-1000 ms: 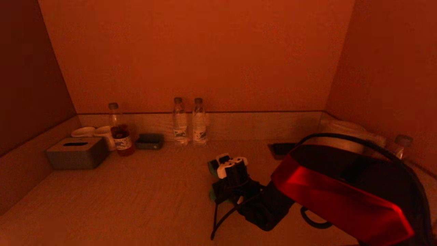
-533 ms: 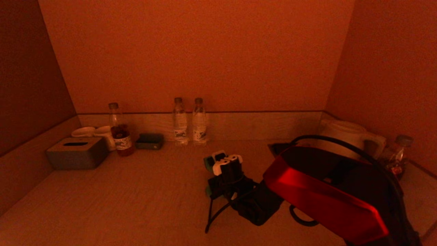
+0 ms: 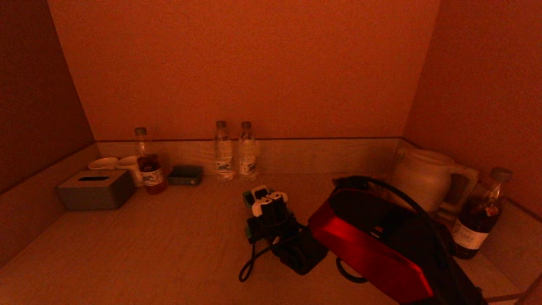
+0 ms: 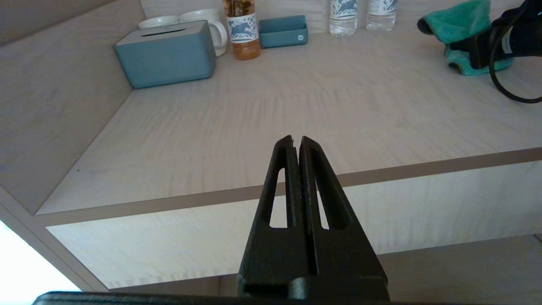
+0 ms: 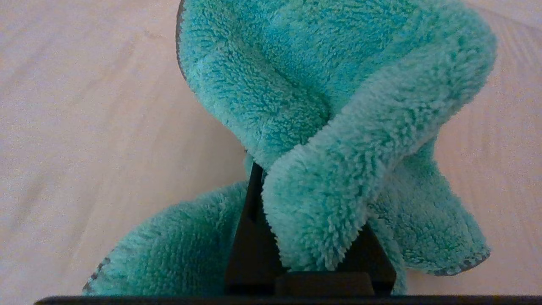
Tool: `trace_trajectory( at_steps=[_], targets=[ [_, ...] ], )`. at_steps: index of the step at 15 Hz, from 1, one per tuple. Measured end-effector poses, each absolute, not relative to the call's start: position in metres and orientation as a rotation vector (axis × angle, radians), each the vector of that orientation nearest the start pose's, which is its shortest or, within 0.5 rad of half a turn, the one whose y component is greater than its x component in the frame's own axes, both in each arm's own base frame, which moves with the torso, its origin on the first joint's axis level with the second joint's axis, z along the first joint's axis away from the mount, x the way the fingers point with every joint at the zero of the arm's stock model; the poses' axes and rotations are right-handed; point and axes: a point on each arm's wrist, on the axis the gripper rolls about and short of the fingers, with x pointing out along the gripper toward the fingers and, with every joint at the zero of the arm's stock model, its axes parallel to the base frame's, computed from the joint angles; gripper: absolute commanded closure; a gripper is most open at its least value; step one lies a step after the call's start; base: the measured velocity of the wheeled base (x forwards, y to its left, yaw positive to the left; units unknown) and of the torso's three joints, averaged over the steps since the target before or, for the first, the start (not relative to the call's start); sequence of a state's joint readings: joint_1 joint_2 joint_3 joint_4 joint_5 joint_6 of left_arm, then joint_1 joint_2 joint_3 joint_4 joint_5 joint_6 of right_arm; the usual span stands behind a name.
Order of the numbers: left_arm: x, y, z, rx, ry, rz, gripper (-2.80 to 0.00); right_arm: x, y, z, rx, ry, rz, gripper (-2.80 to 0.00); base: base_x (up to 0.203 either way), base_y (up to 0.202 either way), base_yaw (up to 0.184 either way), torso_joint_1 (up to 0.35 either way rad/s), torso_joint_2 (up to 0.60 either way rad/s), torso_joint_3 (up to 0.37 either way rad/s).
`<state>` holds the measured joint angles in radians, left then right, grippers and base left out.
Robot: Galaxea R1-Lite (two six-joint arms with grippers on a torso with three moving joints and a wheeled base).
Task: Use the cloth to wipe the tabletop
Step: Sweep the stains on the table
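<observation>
A fluffy teal cloth (image 5: 322, 106) is bunched on the pale wooden tabletop (image 3: 161, 237). My right gripper (image 5: 313, 220) is shut on it, with folds of cloth wrapped round the black fingers (image 5: 254, 237). In the head view the right gripper (image 3: 256, 216) sits near the table's middle, with bits of the cloth (image 3: 247, 198) showing beside it. The cloth also shows in the left wrist view (image 4: 461, 19). My left gripper (image 4: 296, 142) is shut and empty, parked low in front of the table's front edge.
A tissue box (image 3: 95, 189), two cups (image 3: 127, 167), a bottle of red drink (image 3: 148, 169) and a small tray (image 3: 185, 175) stand at the back left. Two water bottles (image 3: 223, 150) stand at the back middle. A kettle (image 3: 423, 178) and a bottle (image 3: 480, 212) stand at the right. Walls close three sides.
My right arm has slid to the left across the tabletop with the cloth in its gripper, uncovering the kettle and the bottle at the right. The left arm has not moved.
</observation>
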<state>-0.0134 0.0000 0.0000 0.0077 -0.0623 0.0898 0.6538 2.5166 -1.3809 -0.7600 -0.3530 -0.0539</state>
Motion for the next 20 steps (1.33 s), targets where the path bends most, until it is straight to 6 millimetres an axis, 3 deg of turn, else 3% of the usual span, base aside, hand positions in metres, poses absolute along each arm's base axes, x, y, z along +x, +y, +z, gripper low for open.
trace_trajectory(
  at_steps=[5,14,20],
  targets=[
    [-0.023,-0.001,0.075,0.090,0.004,-0.076,0.00,0.394,0.297,0.011,-0.268,0.281,0.318,0.00,0.000,0.000,0.000,0.000,0.00,0.000],
    [-0.023,-0.001,0.075,0.090,0.006,-0.077,0.00,0.396,0.299,0.008,-0.279,0.277,0.319,0.00,0.000,0.000,0.000,0.000,0.00,0.000],
    [-0.023,-0.001,0.075,0.090,0.005,-0.076,0.00,0.410,0.313,0.030,-0.266,0.217,0.314,0.00,0.000,0.000,0.000,0.000,0.00,0.000]
  ],
)
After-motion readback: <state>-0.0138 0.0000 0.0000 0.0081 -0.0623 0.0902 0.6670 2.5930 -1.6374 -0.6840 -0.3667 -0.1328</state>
